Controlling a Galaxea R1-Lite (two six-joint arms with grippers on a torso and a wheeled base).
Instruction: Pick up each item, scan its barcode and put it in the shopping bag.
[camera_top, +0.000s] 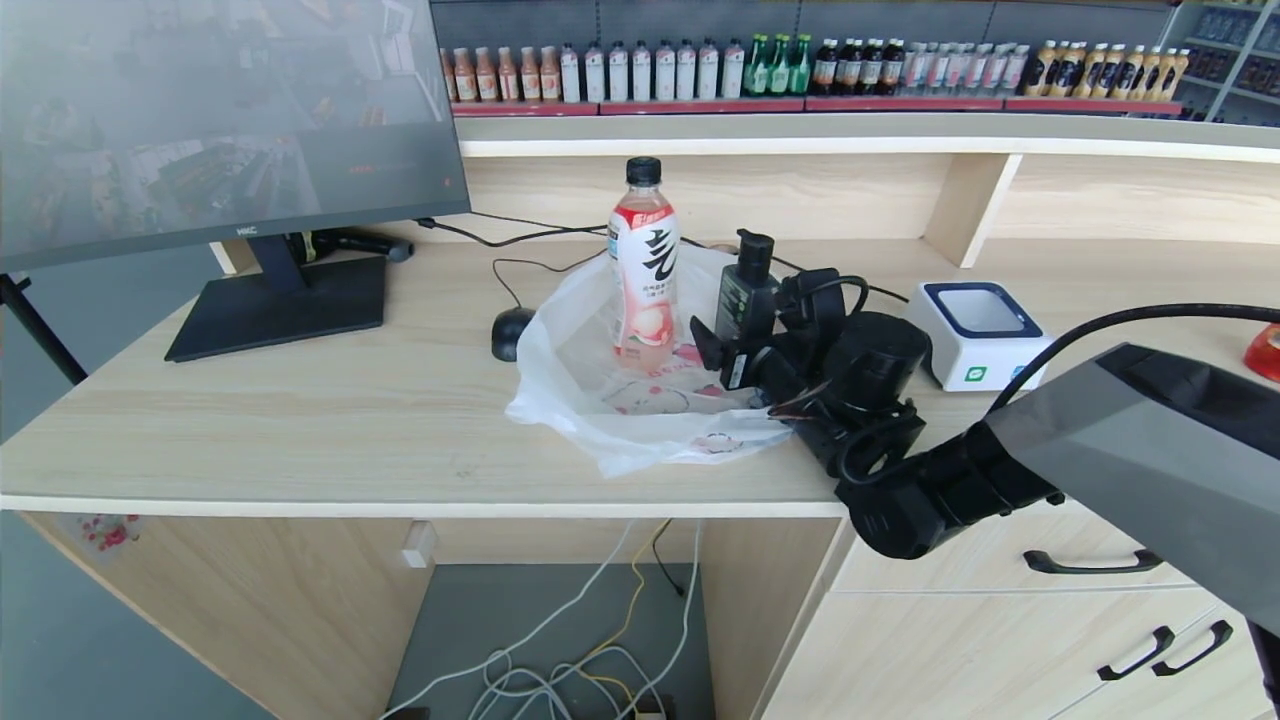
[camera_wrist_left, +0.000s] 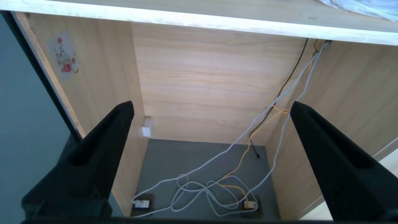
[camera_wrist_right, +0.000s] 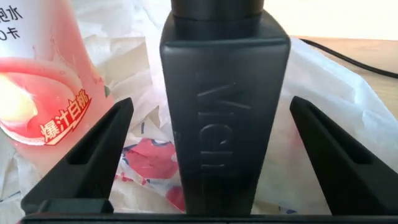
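Head view: a pink drink bottle (camera_top: 643, 270) stands in the white shopping bag (camera_top: 600, 410), which stands open on the worktop (camera_top: 300, 420). A dark bottle (camera_top: 748, 285) stands just beside it. The scanner (camera_top: 978, 335) sits near.

Left wrist view: the left end effector (camera_wrist_left: 211, 106) hangs in front of the worktop, spread wide and holding nothing.

Right wrist view: the right end effector (camera_wrist_right: 211, 102) is spread around the dark bottle and is not squeezing it.

I cannot tell if either bottle is scanned. Both stand in the bag.
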